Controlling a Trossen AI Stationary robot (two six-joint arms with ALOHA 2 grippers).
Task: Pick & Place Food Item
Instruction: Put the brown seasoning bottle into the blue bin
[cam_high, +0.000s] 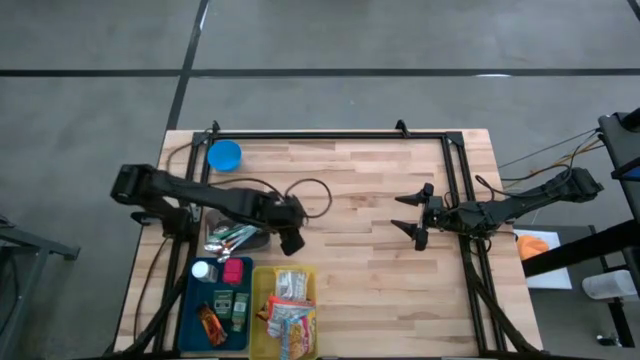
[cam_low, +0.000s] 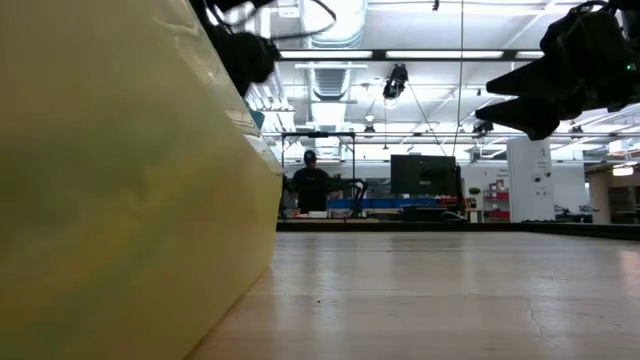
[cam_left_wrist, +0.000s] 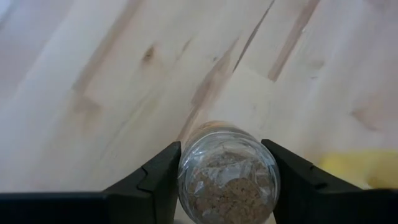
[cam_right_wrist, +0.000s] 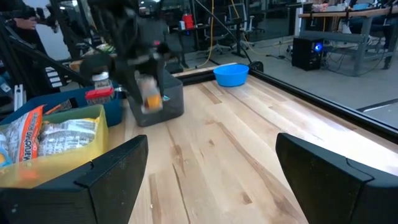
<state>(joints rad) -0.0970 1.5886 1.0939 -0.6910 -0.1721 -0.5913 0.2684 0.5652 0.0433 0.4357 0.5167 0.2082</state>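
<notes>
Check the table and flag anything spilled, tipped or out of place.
Nothing stands out. The left gripper holds a clear jar of brown granules above the wood, nothing spilled. The blue bowl sits upright at the far edge, and the packets stay inside the yellow bin.

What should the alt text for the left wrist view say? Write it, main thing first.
The left gripper holds a clear glass jar of brown granules between its two dark fingers, above the pale wooden table. A bit of the yellow bin shows at one edge.
</notes>
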